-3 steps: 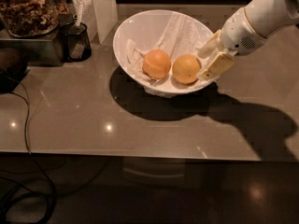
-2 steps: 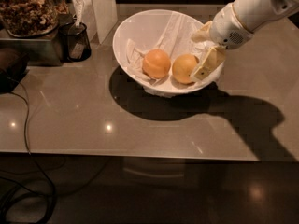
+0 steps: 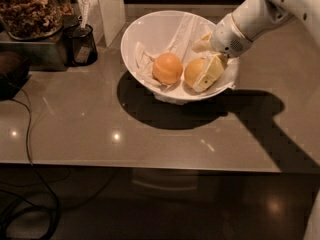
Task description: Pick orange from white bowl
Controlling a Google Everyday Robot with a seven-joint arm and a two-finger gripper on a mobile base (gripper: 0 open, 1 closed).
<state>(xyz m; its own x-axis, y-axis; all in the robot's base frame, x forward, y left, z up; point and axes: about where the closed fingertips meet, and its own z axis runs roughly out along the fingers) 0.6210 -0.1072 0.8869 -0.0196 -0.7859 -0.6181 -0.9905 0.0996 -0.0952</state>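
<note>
Right at the jaws, the gripper (image 3: 198,68) sits inside the white bowl (image 3: 131,40) with its two pale fingers spread apart, one on either side of the orange (image 3: 192,70). The near finger (image 3: 209,75) lies across the fruit's 4 o'clock side. The far finger (image 3: 202,45) stands at its 12 o'clock with a small gap, so the jaws are open around the fruit and not clamped on it.

The orange rests low in the bowl at about 4 o'clock from the bowl's middle, on crumpled white paper (image 3: 184,30). A deeper reddish fruit (image 3: 167,68) sits just beside it at its 9 o'clock, and I cannot tell whether the two touch.

The white wrist and arm (image 3: 250,19) run away from the bowl toward 2 o'clock.

The bowl stands on a glossy grey countertop (image 3: 100,134), casting a dark shadow toward 6 o'clock. Toward 9 o'clock from the bowl are a small black cup (image 3: 82,46) and, beyond it at 10 o'clock, a glass jar (image 3: 27,11) of brown pieces. A dark cable (image 3: 26,129) trails over the counter's edge at 8 o'clock.
</note>
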